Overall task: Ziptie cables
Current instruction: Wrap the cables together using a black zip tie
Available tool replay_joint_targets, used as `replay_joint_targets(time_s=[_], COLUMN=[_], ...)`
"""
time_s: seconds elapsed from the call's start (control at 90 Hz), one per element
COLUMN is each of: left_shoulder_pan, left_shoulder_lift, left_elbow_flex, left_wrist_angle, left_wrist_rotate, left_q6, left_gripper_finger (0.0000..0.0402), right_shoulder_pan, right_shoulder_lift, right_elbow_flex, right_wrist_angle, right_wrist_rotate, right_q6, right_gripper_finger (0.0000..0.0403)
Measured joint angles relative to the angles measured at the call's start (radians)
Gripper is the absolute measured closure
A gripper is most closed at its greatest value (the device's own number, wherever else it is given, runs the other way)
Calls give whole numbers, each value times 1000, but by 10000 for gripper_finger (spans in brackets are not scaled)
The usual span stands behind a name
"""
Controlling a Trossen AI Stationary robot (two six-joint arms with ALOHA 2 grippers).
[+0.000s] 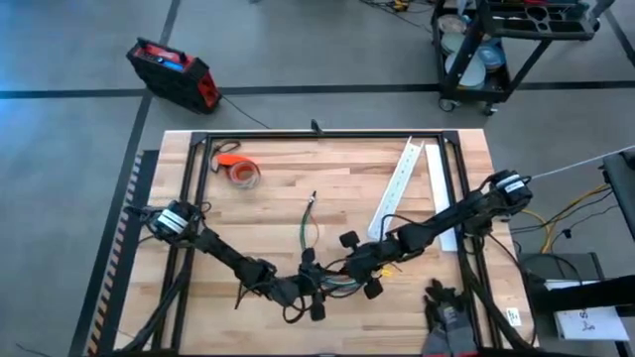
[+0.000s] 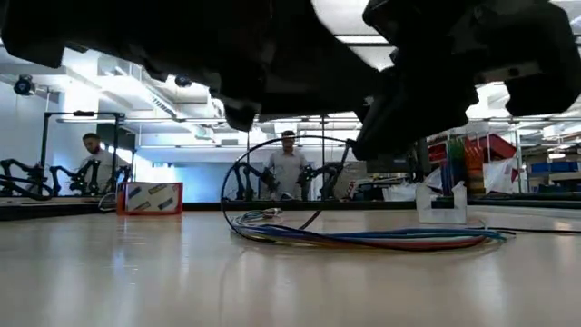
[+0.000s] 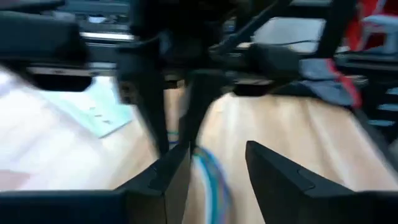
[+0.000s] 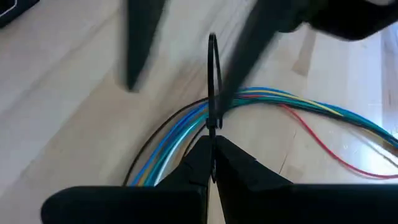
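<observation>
While my two arms meet over the near middle of the table (image 1: 198, 327), this is how my claws stand.

Right claw (image 4: 213, 163): fingers pressed together, clamped on the ziptie (image 4: 213, 93); the thin dark strip runs up from my fingertips.
Ziptie: it crosses the cables (image 4: 186, 127) just ahead of my right fingertips; whether it wraps around them I cannot tell.
Left claw (image 3: 217, 168): fingers apart, holding nothing; a stretch of the blue and green wires shows in the gap between them.
Cables: lying flat on the wood in a loose bundle, blue, green, yellow, dark and one red strand, below both claws.
Loop: in the low view a thin dark arc rises above the bundle.
White slotted channel (image 1: 397, 186): farther back, well apart from both claws.
</observation>
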Motion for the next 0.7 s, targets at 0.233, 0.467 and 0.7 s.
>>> replay_joint_targets(time_s=[0.233, 0.467, 0.7], left_shoulder_pan=[12, 22, 43], left_shoulder_lift=[-2, 0, 3], left_elbow_flex=[0, 0, 0], left_wrist_angle=[-137, -147, -153], left_wrist_rotate=[-16, 10, 19], left_q6=[-57, -61, -62], left_gripper_finger=[266, 297, 323], right_shoulder_pan=[0, 0, -1], right_shoulder_lift=[0, 0, 1], right_elbow_flex=[0, 0, 0], right_wrist_angle=[6, 9, 13], right_wrist_rotate=[2, 2, 5], right_q6=[3, 4, 7], right_gripper_finger=[403, 403, 403])
